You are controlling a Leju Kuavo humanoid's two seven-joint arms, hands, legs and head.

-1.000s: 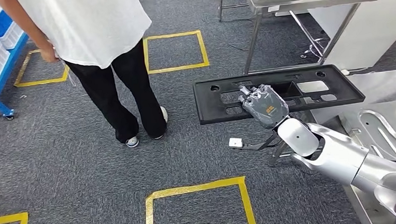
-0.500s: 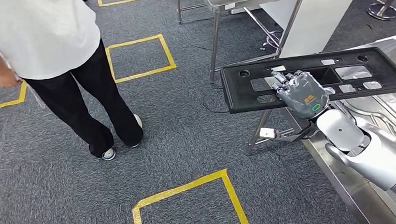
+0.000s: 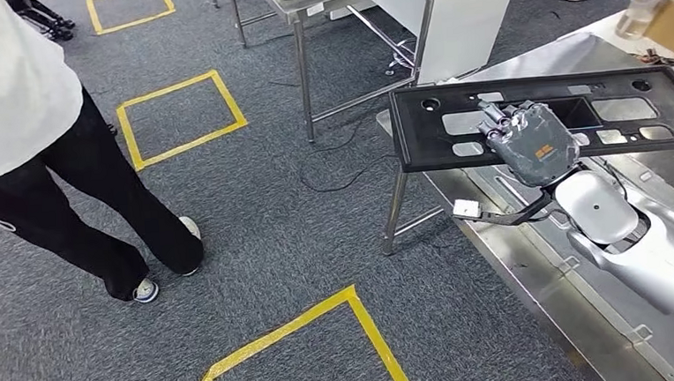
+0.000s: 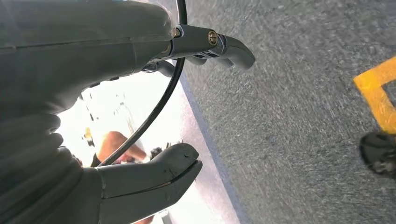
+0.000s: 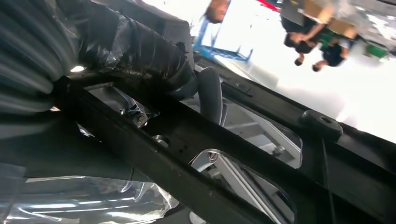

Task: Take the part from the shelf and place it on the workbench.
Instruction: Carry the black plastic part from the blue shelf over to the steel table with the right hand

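1 orange label, unreadable, marks right hand [image 3: 534, 147] gripping part [image 3: 453, 123].

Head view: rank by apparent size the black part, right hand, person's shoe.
1. black part, widest of the three
2. right hand, gripping the part
3. person's shoe, smallest, though it lies farther from the camera

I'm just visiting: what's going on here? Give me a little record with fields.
Held item: long black part with cut-outs
Holder: right hand, fingers over the part's near edge
Part's position: level, above a shiny metal workbench, not set down
Left hand: holds nothing, above grey carpet
Nearby: a person standing on the carpet
Floor: yellow tape squares
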